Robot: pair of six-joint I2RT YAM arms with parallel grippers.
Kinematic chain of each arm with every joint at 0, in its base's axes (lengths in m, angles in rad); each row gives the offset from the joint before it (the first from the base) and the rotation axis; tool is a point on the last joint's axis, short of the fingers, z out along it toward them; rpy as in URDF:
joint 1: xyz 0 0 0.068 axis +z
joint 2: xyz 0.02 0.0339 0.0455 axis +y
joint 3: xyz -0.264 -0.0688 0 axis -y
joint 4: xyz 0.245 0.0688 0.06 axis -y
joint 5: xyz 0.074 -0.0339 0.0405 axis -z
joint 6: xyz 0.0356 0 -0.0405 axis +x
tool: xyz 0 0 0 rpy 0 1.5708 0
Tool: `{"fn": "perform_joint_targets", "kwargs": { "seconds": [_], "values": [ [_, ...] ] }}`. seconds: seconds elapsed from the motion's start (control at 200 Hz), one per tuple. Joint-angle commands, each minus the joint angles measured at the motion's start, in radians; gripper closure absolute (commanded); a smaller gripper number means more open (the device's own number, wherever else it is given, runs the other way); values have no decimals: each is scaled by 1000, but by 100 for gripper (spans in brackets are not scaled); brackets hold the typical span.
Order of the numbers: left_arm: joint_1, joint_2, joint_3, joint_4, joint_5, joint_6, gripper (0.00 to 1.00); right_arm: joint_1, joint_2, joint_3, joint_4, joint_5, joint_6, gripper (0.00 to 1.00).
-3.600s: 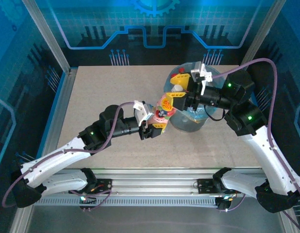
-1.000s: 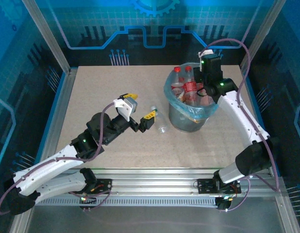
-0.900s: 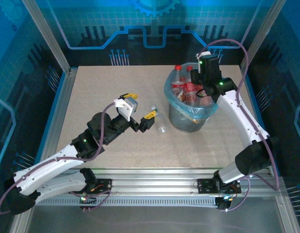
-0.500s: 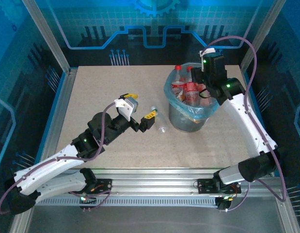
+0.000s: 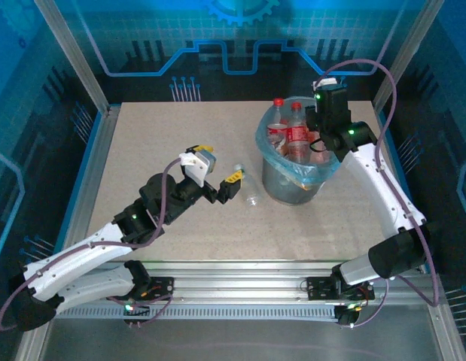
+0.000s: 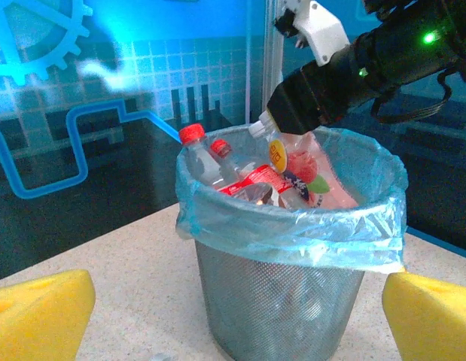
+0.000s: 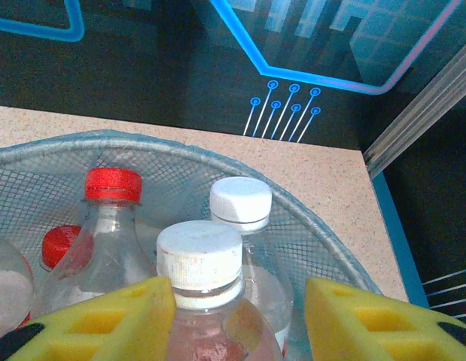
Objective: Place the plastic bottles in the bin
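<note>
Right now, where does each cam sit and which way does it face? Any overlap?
Top: above and behind the bases, looking down on the table; left arm and right arm show.
Left wrist: high above the table, facing the bin side-on; own yellow pads in the bottom corners, right pincer beyond.
Right wrist: above the bin, facing down and toward the back wall; own pads flank a white-capped bottle.
Shared: all see the bin.

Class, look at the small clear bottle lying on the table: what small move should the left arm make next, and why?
Probably ease the left tool forward and down over the small clear plastic bottle lying on the table beside the round grey mesh bin. Its jaws stand wide open high above that bottle, not yet ready to straddle it.
</note>
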Motion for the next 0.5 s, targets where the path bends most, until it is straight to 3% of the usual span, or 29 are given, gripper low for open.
{"fn": "perform_joint_targets", "kwargs": {
  "seconds": [0.0, 0.215, 0.37, 0.495],
  "values": [
    [7, 23, 40, -42, -61, -28, 1, -32, 17, -16, -92, 7, 16, 49],
    [29, 162, 121, -209, -182, -186, 1, -12, -37, 75, -127, -54, 42, 26],
    [63, 319, 195, -385, -231, -432, 1, 27, -144, 60, -94, -61, 66, 22],
    [85, 512, 305, -555, -178, -598, 1, 57, -230, 13, -54, -54, 74, 21]
  ]
}}
